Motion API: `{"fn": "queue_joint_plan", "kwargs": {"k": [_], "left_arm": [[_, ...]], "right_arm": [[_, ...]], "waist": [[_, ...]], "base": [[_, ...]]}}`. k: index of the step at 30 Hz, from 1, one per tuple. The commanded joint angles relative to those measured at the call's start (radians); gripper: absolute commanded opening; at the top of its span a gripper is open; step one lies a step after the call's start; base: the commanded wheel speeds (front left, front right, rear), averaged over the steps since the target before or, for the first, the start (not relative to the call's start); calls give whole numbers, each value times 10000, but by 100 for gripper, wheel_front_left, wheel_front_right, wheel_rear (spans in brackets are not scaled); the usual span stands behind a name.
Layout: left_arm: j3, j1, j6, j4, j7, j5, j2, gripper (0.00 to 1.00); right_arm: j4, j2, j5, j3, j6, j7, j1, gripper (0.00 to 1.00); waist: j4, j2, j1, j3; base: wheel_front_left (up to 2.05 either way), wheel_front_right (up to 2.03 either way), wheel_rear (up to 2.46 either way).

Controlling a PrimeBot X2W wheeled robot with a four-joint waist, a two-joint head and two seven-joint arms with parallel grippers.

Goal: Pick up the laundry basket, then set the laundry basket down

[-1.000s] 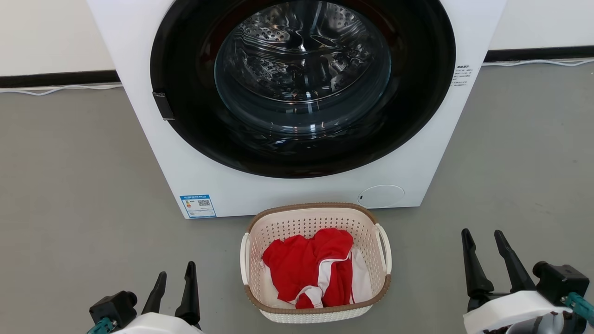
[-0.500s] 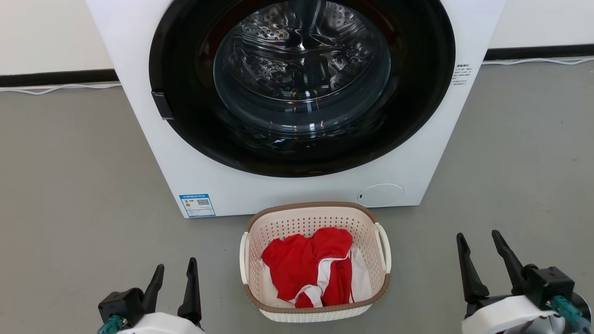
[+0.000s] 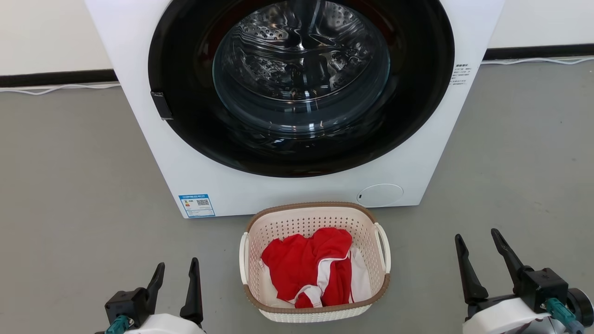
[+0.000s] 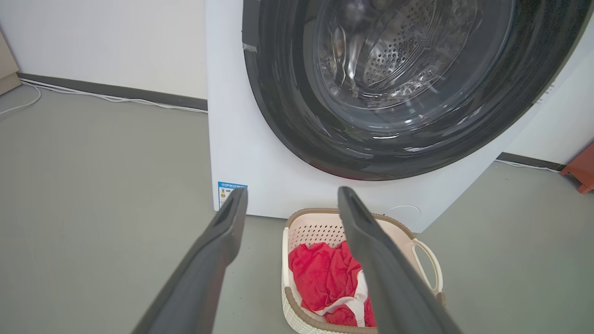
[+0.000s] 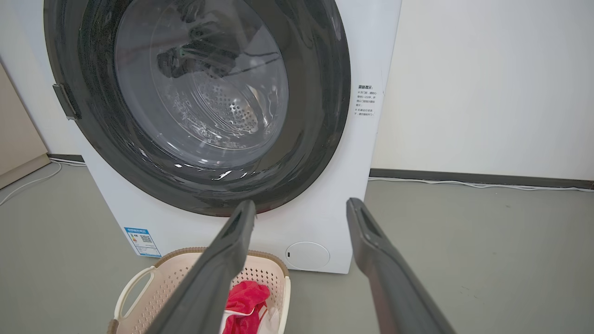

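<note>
The laundry basket (image 3: 377, 280) stands on the grey floor just in front of the washer, cream with a brown rim and white side handles. Red and white clothes (image 3: 311, 264) lie inside it. My left gripper (image 3: 177, 272) is open at the lower left, well apart from the basket's left handle (image 3: 242, 257). My right gripper (image 3: 478, 239) is open at the lower right, further from the right handle (image 3: 385, 248). The left wrist view has the basket (image 4: 301, 227) low between and behind its fingers; the right wrist view has the basket (image 5: 153, 283) at the lower left.
A white front-loading washer (image 3: 204, 181) with a dark round door (image 3: 301, 83), shut, rises right behind the basket. Grey floor (image 3: 74, 185) spreads on both sides. A white cable (image 3: 55, 88) runs along the wall's dark skirting. A reddish object (image 4: 580, 174) sits at the far right of the left wrist view.
Both grippers have turned slightly at the wrist: the left one also moved a little right, the right one stayed in place. The basket has stayed where it was.
</note>
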State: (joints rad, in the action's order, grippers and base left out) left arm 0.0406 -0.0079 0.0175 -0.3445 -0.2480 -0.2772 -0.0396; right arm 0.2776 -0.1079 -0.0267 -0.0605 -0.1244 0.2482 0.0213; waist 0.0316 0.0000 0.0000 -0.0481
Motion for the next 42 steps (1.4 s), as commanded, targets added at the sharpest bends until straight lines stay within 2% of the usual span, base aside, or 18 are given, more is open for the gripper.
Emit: {"fn": "queue_joint_plan", "kwargs": {"k": [1,29,36,42], "left_arm": [[-269,-379,-56,212,-137,135,-106,100],[-221,-467,-33,154,-138,64,-106,100],[-155,-696,-28,61,-138,88,-106,100],[2,-1151,-41,-19,-138,152,-106,100]], "right_arm": [[-161,-100,16,207,-63,136,165,100],[-131,-95,-14,180,-63,136,234,100],[-70,-99,1,199,-63,136,440,100],[94,-107,-19,258,-63,136,821,100]], "waist": [[-4,0,0,10],[-22,0,0,-217],[-49,0,0,-631],[-103,0,0,-1401]], "base": [[0,0,0],[0,0,0],[0,0,0],[0,0,0]]}}
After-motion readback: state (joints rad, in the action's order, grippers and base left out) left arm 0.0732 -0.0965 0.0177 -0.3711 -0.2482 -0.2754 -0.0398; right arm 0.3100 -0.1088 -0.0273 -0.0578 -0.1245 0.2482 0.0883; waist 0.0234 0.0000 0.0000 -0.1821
